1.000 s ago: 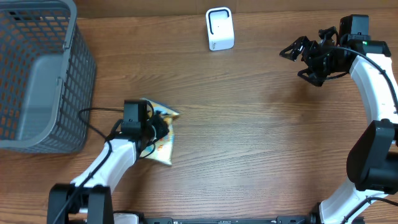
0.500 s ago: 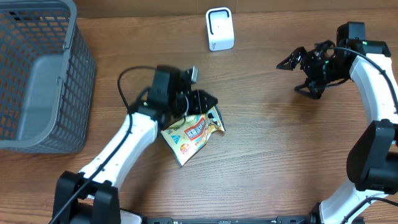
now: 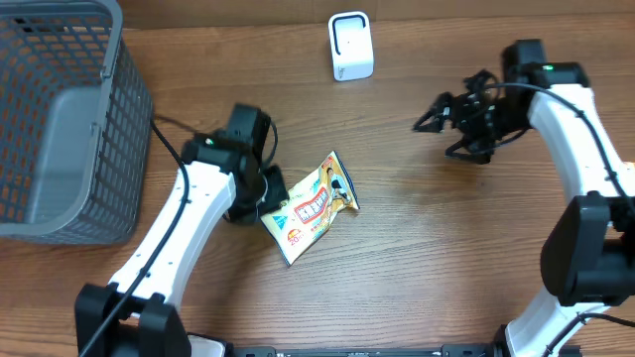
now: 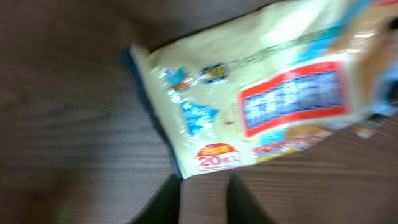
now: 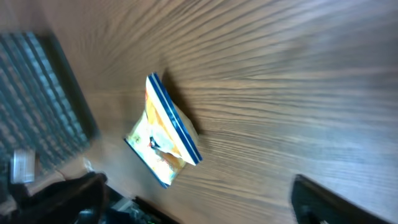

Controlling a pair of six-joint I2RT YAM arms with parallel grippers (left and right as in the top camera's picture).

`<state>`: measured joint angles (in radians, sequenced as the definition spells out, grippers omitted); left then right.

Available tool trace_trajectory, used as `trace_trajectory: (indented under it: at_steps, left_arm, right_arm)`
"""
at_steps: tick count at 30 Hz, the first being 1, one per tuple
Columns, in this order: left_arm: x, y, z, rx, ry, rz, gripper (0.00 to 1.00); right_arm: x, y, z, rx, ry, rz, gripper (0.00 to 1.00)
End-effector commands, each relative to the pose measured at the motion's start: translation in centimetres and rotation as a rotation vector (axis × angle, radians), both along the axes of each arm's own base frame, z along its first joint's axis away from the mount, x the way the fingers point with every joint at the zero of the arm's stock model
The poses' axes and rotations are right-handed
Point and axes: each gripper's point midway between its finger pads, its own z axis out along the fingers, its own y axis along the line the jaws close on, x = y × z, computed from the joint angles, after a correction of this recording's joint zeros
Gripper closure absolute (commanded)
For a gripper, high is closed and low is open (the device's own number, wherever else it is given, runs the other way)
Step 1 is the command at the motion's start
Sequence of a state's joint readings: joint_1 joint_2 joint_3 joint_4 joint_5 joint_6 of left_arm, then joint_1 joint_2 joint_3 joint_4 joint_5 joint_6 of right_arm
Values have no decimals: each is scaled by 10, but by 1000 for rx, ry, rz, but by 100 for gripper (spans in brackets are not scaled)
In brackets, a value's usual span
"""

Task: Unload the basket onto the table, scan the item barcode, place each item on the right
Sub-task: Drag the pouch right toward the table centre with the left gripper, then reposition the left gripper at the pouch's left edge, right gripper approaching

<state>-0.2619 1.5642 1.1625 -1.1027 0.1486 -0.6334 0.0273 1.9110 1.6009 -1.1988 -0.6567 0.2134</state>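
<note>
Moved rightward from its spot of a second ago, the snack packet [image 3: 313, 205] now lies flat on the surface [image 3: 427, 268], left of centre, printed face up and set on a diagonal. Over the last half second it has hardly shifted, while the left arm has drawn back to the left, so that the left gripper [image 3: 266, 194] sits at the packet's left end. In the left wrist view its fingers [image 4: 166, 200] stand narrowly apart with wood showing between them, and the packet's corner reaches just to their tips; I cannot tell whether they pinch it. The right gripper [image 3: 437, 135] has come a little further left, above bare wood well right of the packet, fingers [image 5: 326, 200] spread wide with nothing in them. The white scanner [image 3: 350, 47] stands at the far edge, well apart from the packet. The grey basket [image 3: 136, 119] fills the far left corner.
</note>
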Motion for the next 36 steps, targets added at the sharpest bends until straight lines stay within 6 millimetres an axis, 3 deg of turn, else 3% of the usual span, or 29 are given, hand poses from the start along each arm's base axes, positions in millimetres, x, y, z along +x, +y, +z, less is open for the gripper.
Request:
trace_trajectory:
  at_steps: [1,2,5,10,15,23,25,27,28,30,31,33,36]
  left_arm:
    - [-15,3,-27,7,72,68,40]
    - [-15,4,-30,-6,74,76,30]
    - [-11,11,-32,-17,58,67,22]
    - [-11,3,-35,-156,70,69,21]
    - [-20,-7,-65,-233,52,66,16]
    - [-16,-10,-91,-267,-34,63,17]
    - [-8,-14,-91,-290,-78,62,17]
    - [-3,-17,-91,-311,-98,86,12]
    - [-1,-18,-91,-324,-104,94,12]
    - [1,-20,-90,-336,-116,99,20]
    - [2,-19,-91,-329,-121,100,30]
    - [5,-14,-93,-296,-133,106,60]
    - [10,-10,-94,-269,-159,109,73]
  right_arm:
    - [3,16,10,-26,-72,56,0]
    - [2,20,10,-25,-77,67,0]
    - [2,27,10,-25,-88,85,0]
    - [0,33,9,-31,-89,101,0]
    - [0,35,10,-21,-84,97,0]
    - [-4,49,21,79,-82,118,1]
    - [-3,49,19,65,-89,118,8]
    - [-2,49,18,68,-73,96,25]
    - [-2,49,17,70,-57,79,27]
    - [-1,50,15,74,-45,58,27]
    - [-1,51,14,74,-49,60,27]
    - [-1,54,11,74,-52,69,26]
    - [-3,58,5,64,-49,81,26]
